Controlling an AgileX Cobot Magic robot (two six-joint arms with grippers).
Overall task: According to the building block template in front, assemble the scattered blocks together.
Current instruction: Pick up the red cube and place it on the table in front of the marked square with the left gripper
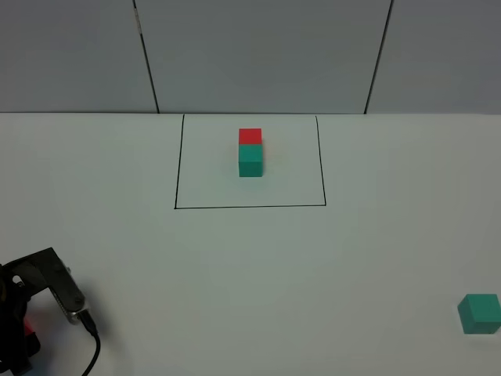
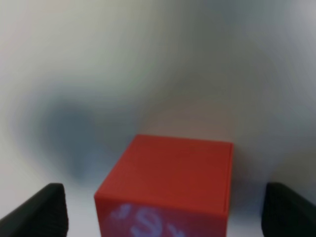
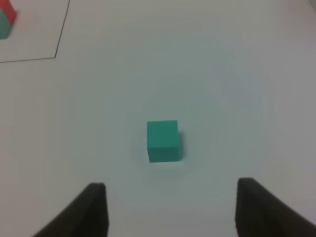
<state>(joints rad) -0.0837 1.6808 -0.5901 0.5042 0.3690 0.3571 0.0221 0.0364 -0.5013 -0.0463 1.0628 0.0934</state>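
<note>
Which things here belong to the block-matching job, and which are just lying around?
Job: framed red-and-teal template; loose red cube; loose teal cube.
Just lying about: black cable; grey wall panels.

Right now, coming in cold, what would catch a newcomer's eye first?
The red-and-teal template pair stands out at the far middle of the white table, inside a thin black outline. A loose teal cube sits alone at the near right, ahead of the open right gripper. In the left wrist view, a red cube sits close up between the fingers of the open left gripper.
</note>
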